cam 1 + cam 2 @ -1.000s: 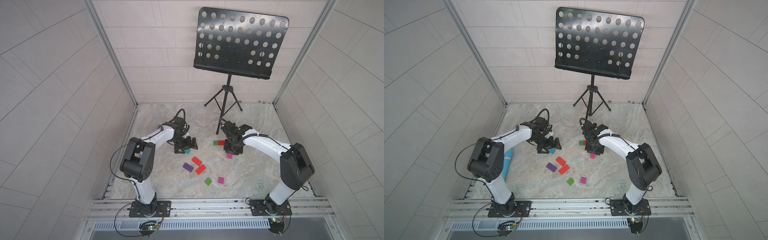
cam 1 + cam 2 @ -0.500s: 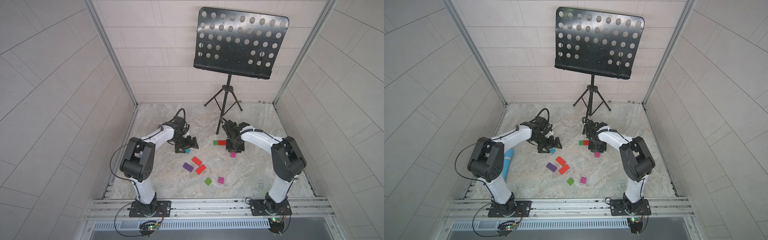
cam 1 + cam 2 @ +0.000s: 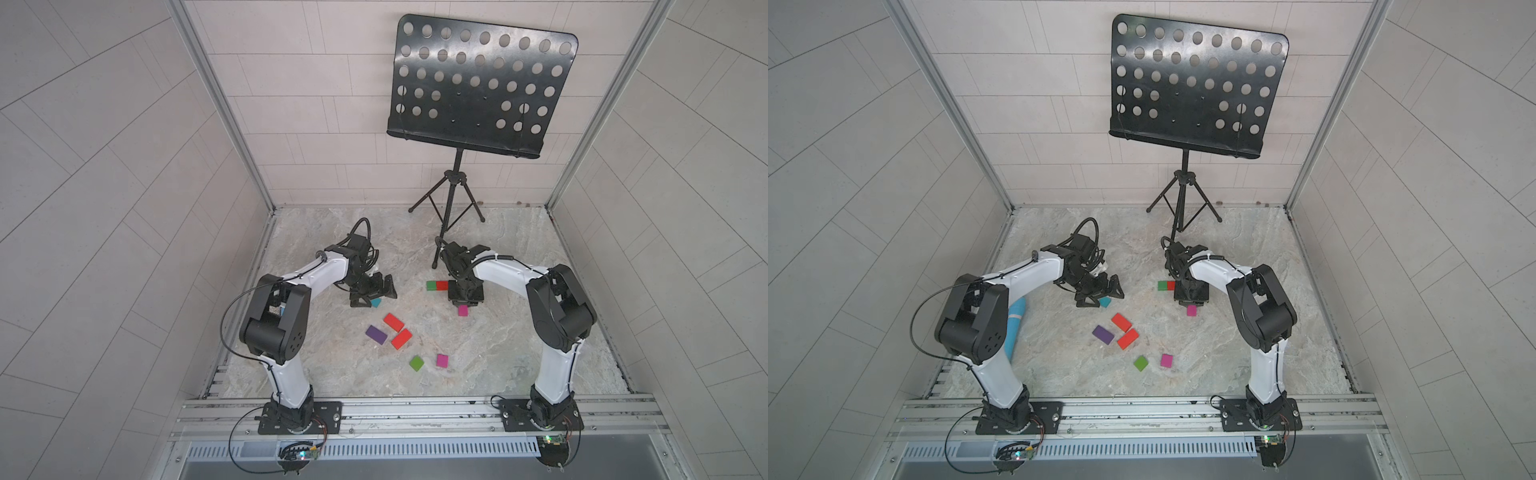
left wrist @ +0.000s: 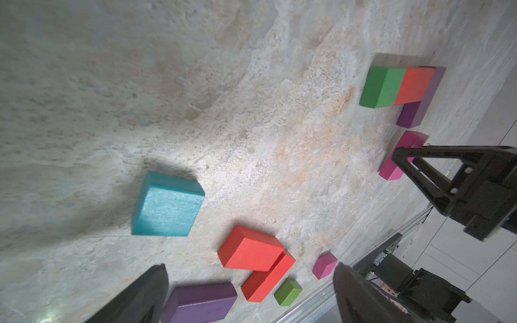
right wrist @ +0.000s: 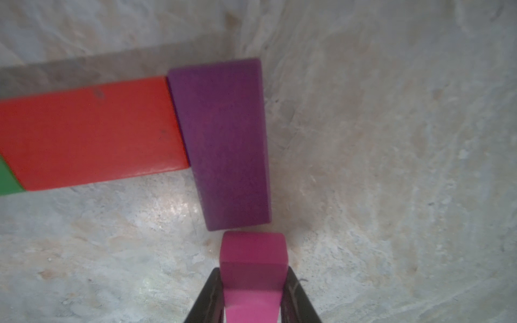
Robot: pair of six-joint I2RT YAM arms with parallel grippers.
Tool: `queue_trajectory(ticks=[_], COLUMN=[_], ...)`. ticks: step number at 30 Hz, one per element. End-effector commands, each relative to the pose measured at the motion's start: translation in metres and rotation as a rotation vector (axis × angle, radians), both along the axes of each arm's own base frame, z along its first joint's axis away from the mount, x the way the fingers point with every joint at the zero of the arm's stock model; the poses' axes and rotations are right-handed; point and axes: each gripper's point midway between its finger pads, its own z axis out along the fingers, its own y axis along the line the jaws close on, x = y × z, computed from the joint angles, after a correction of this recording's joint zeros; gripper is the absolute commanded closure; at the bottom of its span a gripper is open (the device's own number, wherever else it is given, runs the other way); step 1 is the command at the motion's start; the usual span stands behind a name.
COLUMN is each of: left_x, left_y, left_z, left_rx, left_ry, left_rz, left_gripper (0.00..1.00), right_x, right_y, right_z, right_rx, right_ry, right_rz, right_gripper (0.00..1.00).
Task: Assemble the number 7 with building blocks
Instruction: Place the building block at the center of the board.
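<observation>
Right wrist view: the right gripper (image 5: 251,275) pinches a magenta block (image 5: 253,251) between its two fingers, low over the marbled tabletop (image 5: 391,139). Straight ahead of the fingertips, the block's free end sits just beside the near end of a purple block (image 5: 223,139); I cannot tell whether they touch. That purple block is the stem of the unfinished number 7 (image 4: 411,86). A red block (image 5: 92,131) butts against the side of the stem at its far end, and a green block (image 5: 7,179) joins the red block's outer end to make the bar.

The left gripper (image 3: 372,294) has its jaws spread wide and holds nothing. A teal block (image 4: 167,205) lies on the tabletop just ahead of its fingertips. Between the two grippers and nearer the arms' bases lie loose pieces: two red bricks (image 3: 393,322) (image 3: 401,338) touching at a corner, a purple brick (image 3: 376,335) near them, and a green square (image 3: 416,363) and a magenta square (image 3: 442,360) side by side but apart. Behind the right gripper stands a black music stand (image 3: 478,83).
</observation>
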Motion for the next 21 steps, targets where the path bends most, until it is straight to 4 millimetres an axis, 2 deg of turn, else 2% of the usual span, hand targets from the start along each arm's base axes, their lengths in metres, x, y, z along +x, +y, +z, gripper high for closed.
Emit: queue_trajectory(ticks=[1,7,12,16,21], left_x=[-0.003,-0.003,-0.004,-0.004,-0.004], left_y=[0.002,0.003,0.003,0.003,0.003], left_z=[0.004,0.003,0.003,0.003,0.003], left_rx=[-0.009,-0.007,-0.008,-0.007,-0.008], left_ry=[-0.006,-0.003,-0.003,-0.003,-0.004], left_rz=[0.001,0.002,0.001,0.002,0.0], left_gripper=[0.0,0.0,0.0,0.0,0.0], right_x=[0.003,0.001,0.001,0.001,-0.001], right_y=[0.001,0.002,0.003,0.002,0.002], right_z=[-0.002,-0.007,-0.004,0.003,0.019], right_rx=[-0.012,-0.008,-0.005,-0.004,0.005], right_ry=[0.009,0.025,0.024,0.016,-0.012], right_rz=[0.017,0.014,0.011,-0.001,-0.012], right_gripper=[0.73,0.68,0.6,0.54,0.52])
